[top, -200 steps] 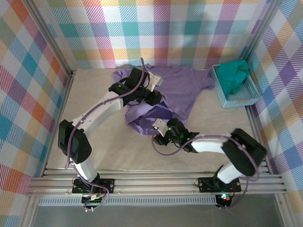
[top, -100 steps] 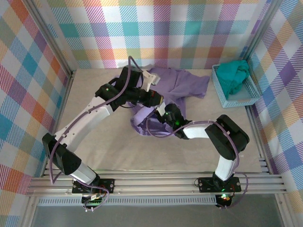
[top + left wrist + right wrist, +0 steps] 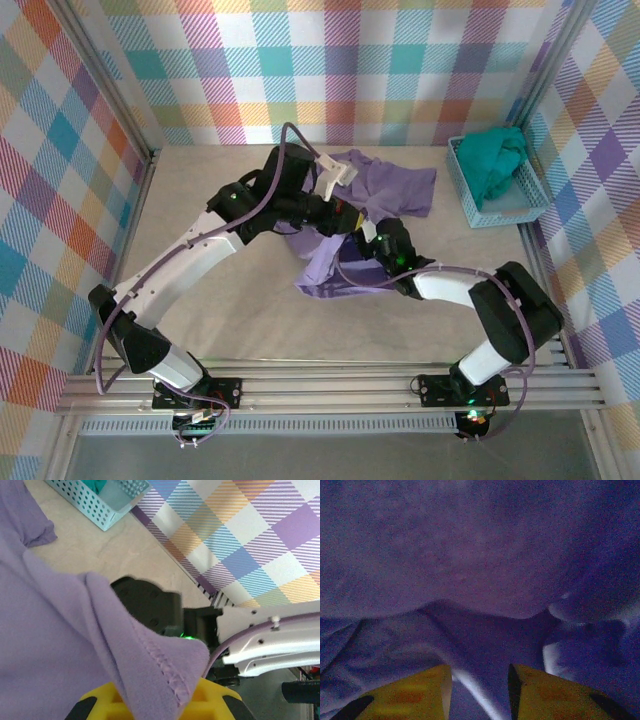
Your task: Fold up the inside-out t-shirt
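The inside-out t-shirt (image 3: 392,186), lavender-purple, lies bunched in the middle of the table, and a lower flap reaches toward the front. My left gripper (image 3: 345,213) is over its middle, shut on a stitched hem of the shirt (image 3: 165,660), which drapes over the yellow jaws (image 3: 160,702). My right gripper (image 3: 380,241) is buried in the folds just right of the left one. In the right wrist view the dim shirt cloth (image 3: 470,555) is all around, and the right gripper (image 3: 480,690) is part open, with cloth between its yellow fingers (image 3: 415,690).
A light blue basket (image 3: 463,182) with a teal-green garment (image 3: 495,160) stands at the back right against the checked wall, and the basket (image 3: 95,507) shows in the left wrist view too. Bare table lies left of and in front of the shirt. The two wrists are close together.
The left gripper has carried its hold on the shirt to the right, dragging the cloth off the back left. The right gripper moved up into the folds and its jaws narrowed.
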Controlling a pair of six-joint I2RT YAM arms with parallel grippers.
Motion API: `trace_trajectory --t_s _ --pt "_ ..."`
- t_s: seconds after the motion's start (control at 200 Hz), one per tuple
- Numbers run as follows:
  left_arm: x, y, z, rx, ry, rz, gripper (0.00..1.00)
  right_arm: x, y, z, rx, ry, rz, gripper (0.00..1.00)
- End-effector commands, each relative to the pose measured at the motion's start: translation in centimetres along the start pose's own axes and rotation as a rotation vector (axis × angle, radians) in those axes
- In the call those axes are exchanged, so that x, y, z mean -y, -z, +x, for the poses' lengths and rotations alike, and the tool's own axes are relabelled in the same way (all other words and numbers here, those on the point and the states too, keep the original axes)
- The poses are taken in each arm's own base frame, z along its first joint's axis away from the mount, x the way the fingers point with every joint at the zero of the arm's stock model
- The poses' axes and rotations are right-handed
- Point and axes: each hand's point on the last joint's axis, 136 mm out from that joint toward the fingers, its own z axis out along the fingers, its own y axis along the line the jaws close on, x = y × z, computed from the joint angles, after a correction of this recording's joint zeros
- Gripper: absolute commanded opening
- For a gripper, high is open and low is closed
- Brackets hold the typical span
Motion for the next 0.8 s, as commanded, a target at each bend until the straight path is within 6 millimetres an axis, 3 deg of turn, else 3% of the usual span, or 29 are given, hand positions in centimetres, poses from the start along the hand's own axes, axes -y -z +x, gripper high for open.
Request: trace_trajectory --t_s 0.0,0.26,0.4,0.795 --pt "2.3 1.8 -2.2 0.085 -0.031 0.038 0.00 -2.1 -1.6 0.6 -0.020 -0.018 -0.054 0.37" --pt "4.7 3.4 -3.3 0.128 -0.061 0.106 0.00 -1.0 -5.3 0.5 -0.109 -0.013 0.018 0.38" --pt "6.2 4.3 -2.9 0.132 -0.086 0.161 0.00 -0.1 -6.7 0.0 -0.166 -0.061 0.014 0.40" --pt "9.3 7.7 -3.8 0.202 -0.135 0.241 0.00 2.0 -10.3 1.6 -0.335 0.033 0.011 0.44"
